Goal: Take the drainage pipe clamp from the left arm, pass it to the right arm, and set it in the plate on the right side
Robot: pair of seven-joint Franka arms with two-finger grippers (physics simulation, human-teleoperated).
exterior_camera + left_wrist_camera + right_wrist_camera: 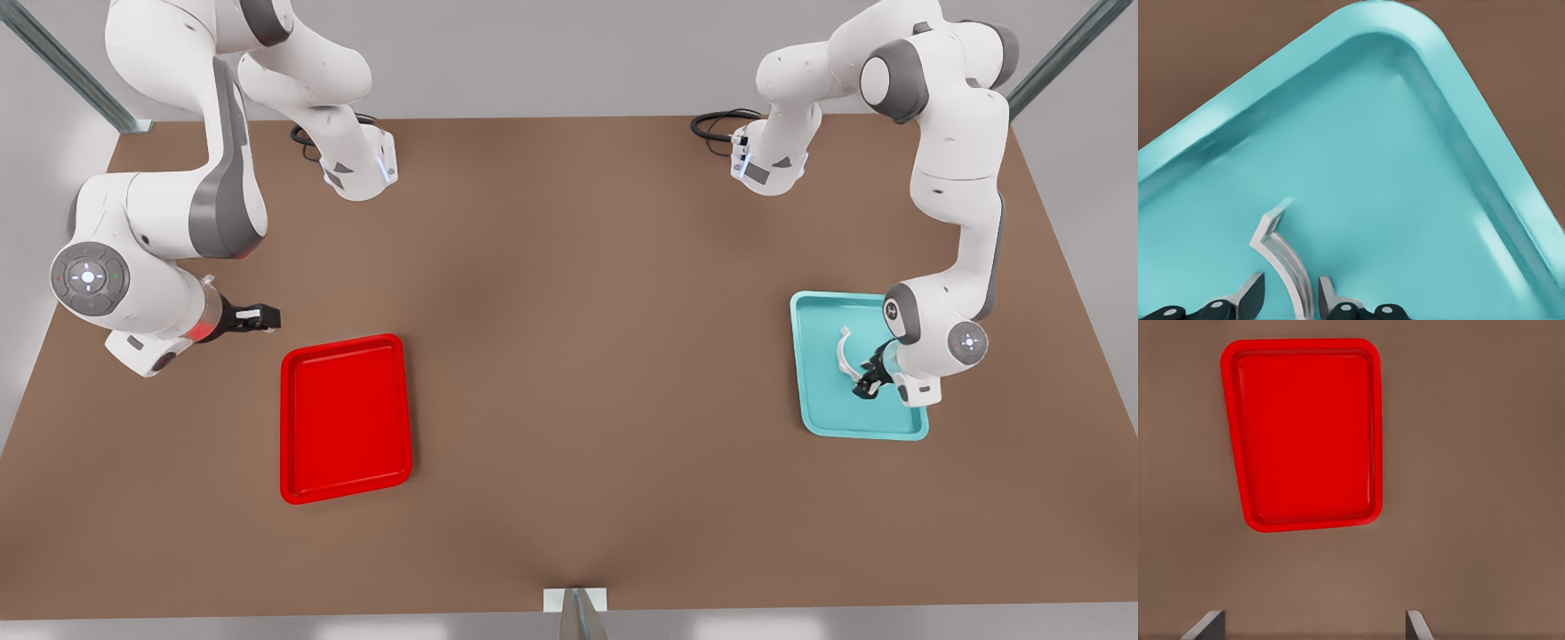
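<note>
White clamp (1286, 257) inside the teal tray (818, 311), curving lengthwise out from between the left gripper's (1290, 293) fingers (1248, 292), a narrow gap either side, not yet pinched. Right gripper (264, 315) waiting well apart, fingers (1205, 627) wide, beside the red plate (345, 418) on the tabletop (569, 311).

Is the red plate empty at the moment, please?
Empty: the plate shows bare red; the drainage pipe clamp sits over the teal tray.
</note>
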